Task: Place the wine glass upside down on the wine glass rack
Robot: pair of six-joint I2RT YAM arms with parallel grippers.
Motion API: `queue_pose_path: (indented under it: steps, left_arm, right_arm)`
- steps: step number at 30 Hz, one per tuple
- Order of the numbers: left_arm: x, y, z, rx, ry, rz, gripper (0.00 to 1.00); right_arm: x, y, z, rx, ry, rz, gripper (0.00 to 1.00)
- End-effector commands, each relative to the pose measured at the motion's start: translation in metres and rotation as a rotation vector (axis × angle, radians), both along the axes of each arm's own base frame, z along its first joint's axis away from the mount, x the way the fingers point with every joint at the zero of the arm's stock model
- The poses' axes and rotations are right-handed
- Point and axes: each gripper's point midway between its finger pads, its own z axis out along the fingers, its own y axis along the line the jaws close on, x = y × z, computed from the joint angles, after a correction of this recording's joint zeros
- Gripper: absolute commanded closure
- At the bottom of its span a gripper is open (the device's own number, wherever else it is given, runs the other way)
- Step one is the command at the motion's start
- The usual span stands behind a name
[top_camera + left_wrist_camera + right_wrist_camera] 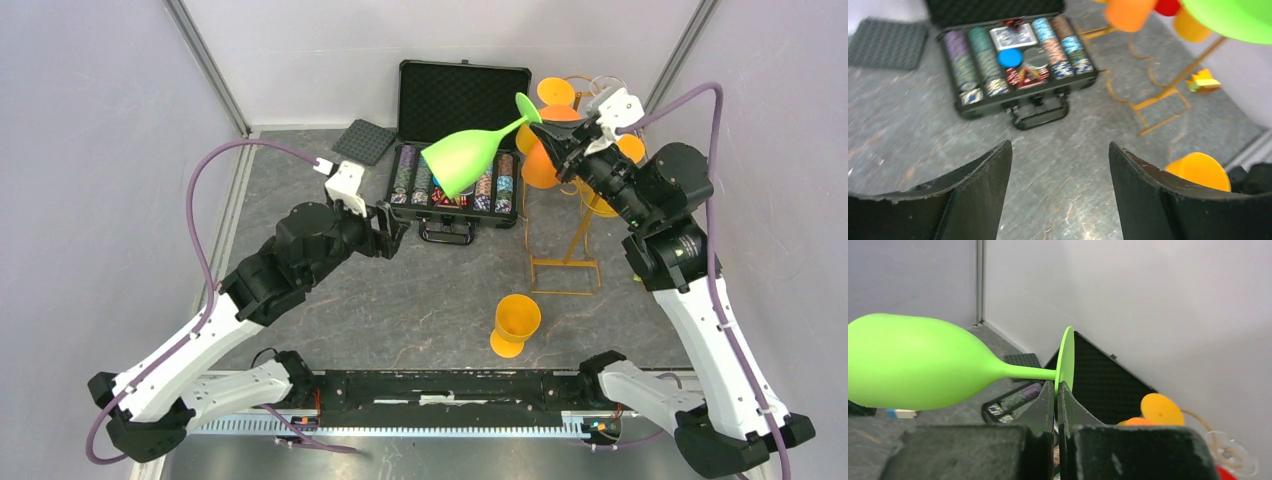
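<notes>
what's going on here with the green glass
The right arm has its jaws shut on the foot of a green wine glass, holding it on its side in the air above an open poker chip case, beside the gold wire rack. Orange glasses already hang there. The left arm is moving, jaws open, holding nothing. Another orange glass stands on the table.

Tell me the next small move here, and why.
Probably roll the right hand so the bowl turns downward. It pinches the green wine glass by its foot, with the bowl pointing sideways, close beside the top of the rack.
</notes>
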Motion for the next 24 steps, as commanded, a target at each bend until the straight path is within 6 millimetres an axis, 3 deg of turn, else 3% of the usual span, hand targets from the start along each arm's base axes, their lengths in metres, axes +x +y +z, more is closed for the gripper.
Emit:
queue_pose_path:
  steps: [1,9,17,24]
  left_arm:
    - [0.018,0.033,-0.008,-0.03,0.144,0.182,0.24]
    - [0.039,0.029,-0.006,-0.126,0.396,0.179,0.22]
    - [0.024,-0.019,0.004,-0.316,0.72,-0.152,0.21]
    - [0.008,-0.049,0.04,-0.583,0.736,-0.387,0.29]
  right_arm:
    - [0.006,0.005,-0.004,-0.189,-0.156,-0.013,1.0]
    - [-0.009,0.044,-0.057,-0.459,-0.271,-0.035,1.0]
    - [-0.029,0.059,-0.085,-0.676,-0.467,-0.155,1.0]
    - [-0.056,0.071,-0.098,-0.848,-0.694,-0.263,1.0]
